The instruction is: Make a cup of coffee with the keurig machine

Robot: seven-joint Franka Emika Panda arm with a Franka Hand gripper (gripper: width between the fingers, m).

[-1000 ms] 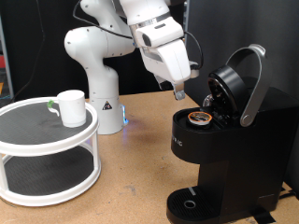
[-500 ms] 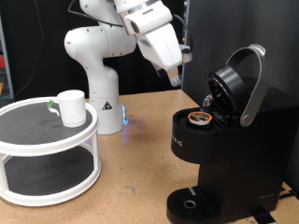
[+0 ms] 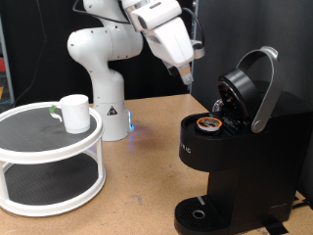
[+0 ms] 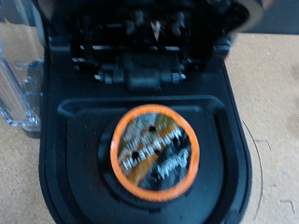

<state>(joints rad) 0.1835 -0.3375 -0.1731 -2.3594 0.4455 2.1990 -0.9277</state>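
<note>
So the gripper (image 3: 186, 78) has been lifted a bit further up and toward the keurig machine (image 3: 235, 147) compared with half a second back, and a full second ago it was hanging much lower, right by the open brew chamber. Now it is parked above and toward the exterior view's left of the raised lid (image 3: 245, 88). Nothing can be seen between the fingers; whether they are spread or closed just can't be made out at this size.

The lid is propped wide open, same as before. A pod (image 4: 154, 152) with an orange rim and brown foil top is seated in the round holder, as shown in the wrist view, and it is also visible in the exterior view (image 3: 207, 123).

The cup (image 3: 75, 112) hasn't been moved: it is left standing on the top tier of the white round shelf (image 3: 49, 157), well apart from the machine, toward the exterior view's left.
</note>
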